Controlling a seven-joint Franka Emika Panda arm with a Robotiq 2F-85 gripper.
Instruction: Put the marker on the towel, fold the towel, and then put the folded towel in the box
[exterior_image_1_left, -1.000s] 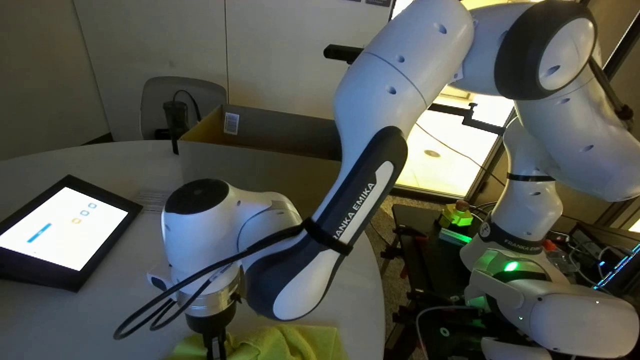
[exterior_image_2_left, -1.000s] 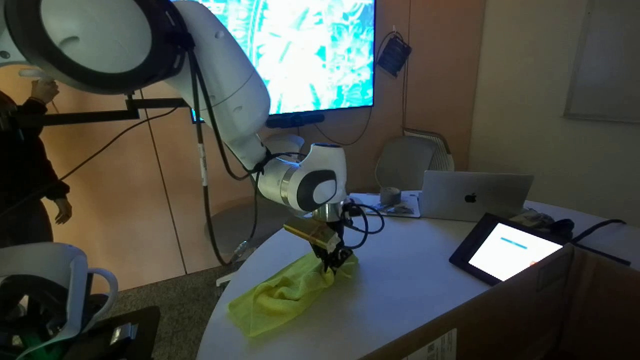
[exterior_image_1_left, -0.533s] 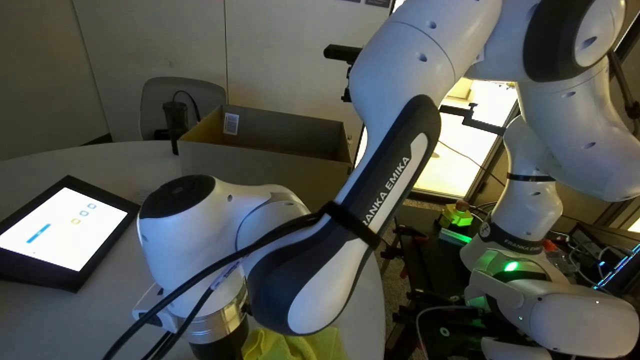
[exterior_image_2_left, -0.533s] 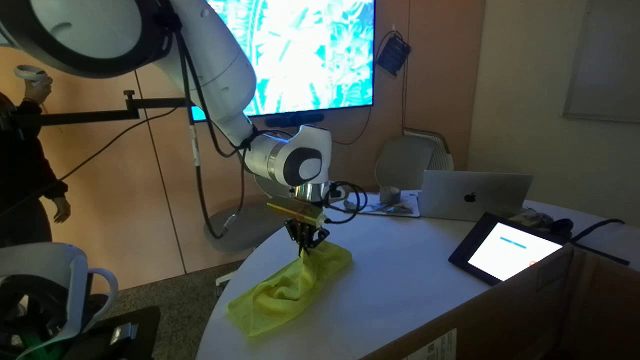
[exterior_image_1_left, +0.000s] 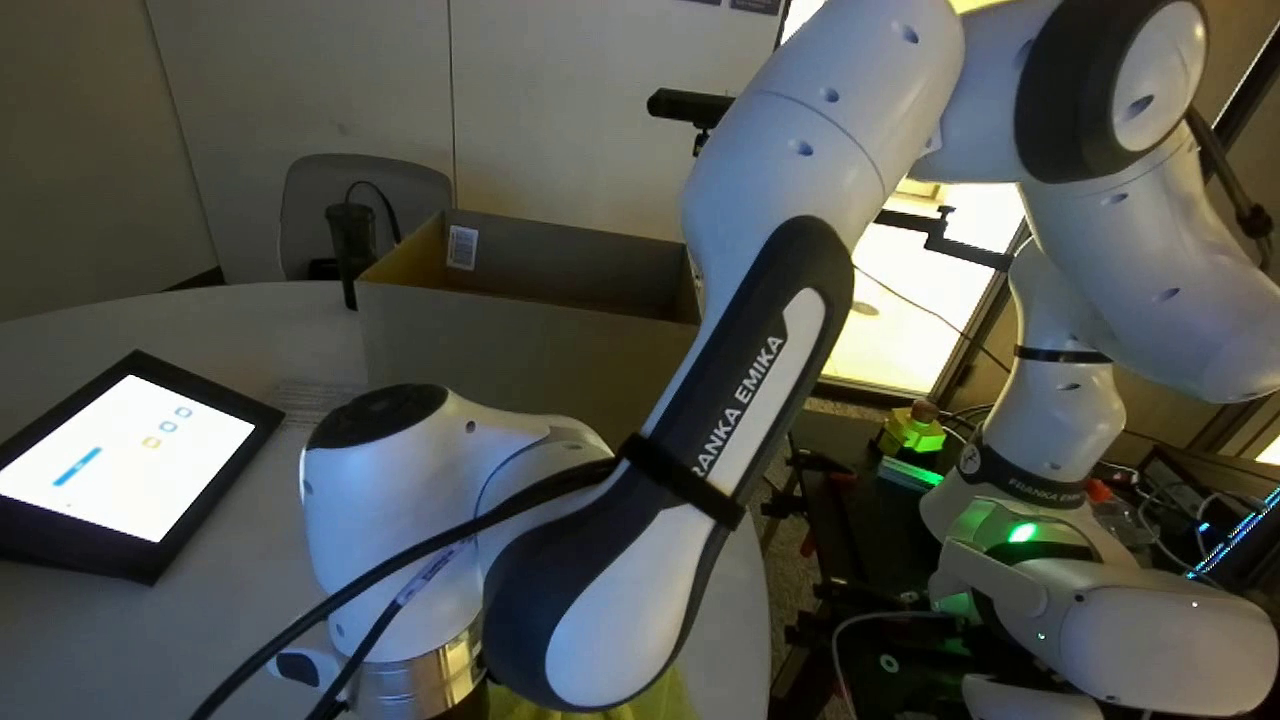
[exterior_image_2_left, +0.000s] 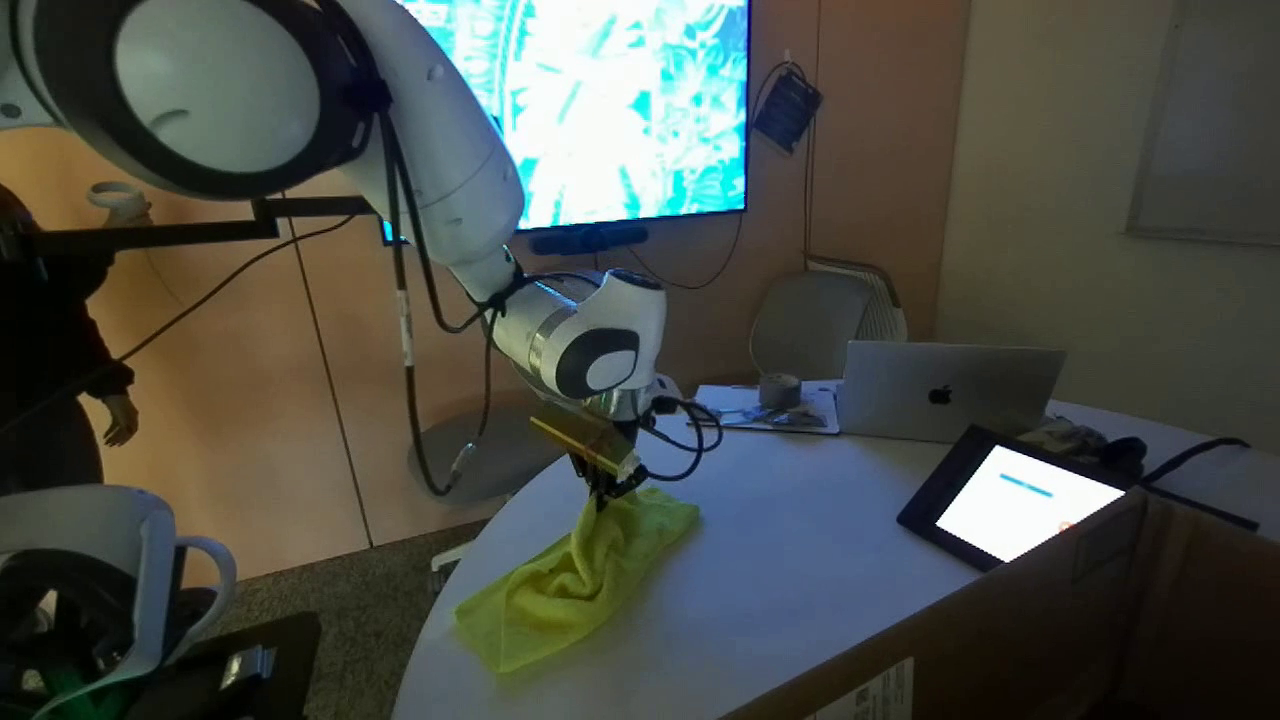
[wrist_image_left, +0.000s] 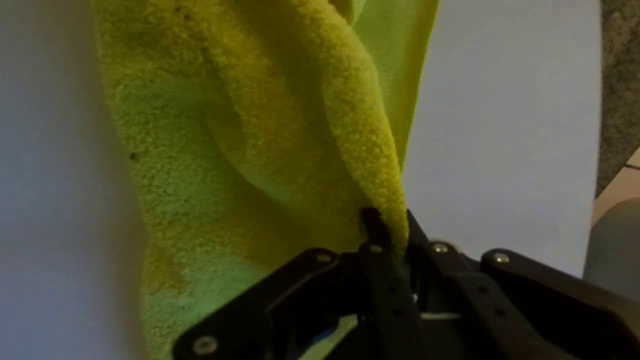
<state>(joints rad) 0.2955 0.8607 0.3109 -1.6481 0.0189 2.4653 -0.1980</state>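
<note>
Pinching a raised fold of the yellow-green towel (wrist_image_left: 250, 165), our black tool (wrist_image_left: 391, 222) stands narrow, its two fingers (wrist_image_left: 372, 225) set close on either side of the cloth in the wrist view. Around the grip, the rest of the towel lies creased and bunched on the white counter (exterior_image_2_left: 800, 560), near the rounded edge. In an exterior view, we see the cloth peak right under the tool, while the end nearest the camera spreads flatter. Our white arm (exterior_image_2_left: 460, 190) bends down to it from above. Well apart from the towel, the brown cardboard box (exterior_image_1_left: 530, 345) appears in both exterior views, its top uncovered and a small white label (exterior_image_1_left: 462, 247) near its rim. Where the marker is, we cannot tell. Near the box, a dark-framed tablet (exterior_image_1_left: 130, 460) rests on the counter with its screen lit. Farther along, we find a silver laptop (exterior_image_2_left: 950, 392), its lid toward us, beside a gray roll (exterior_image_2_left: 780, 391). Behind them, a gray chair (exterior_image_2_left: 810, 325) stands at the counter's far side, and a large bright display (exterior_image_2_left: 630, 110) glows. In an exterior view, a white headset (exterior_image_1_left: 1150, 640) sits by the arm's base. A person (exterior_image_2_left: 50, 340) in dark clothing stands across the room, partly hidden.
</note>
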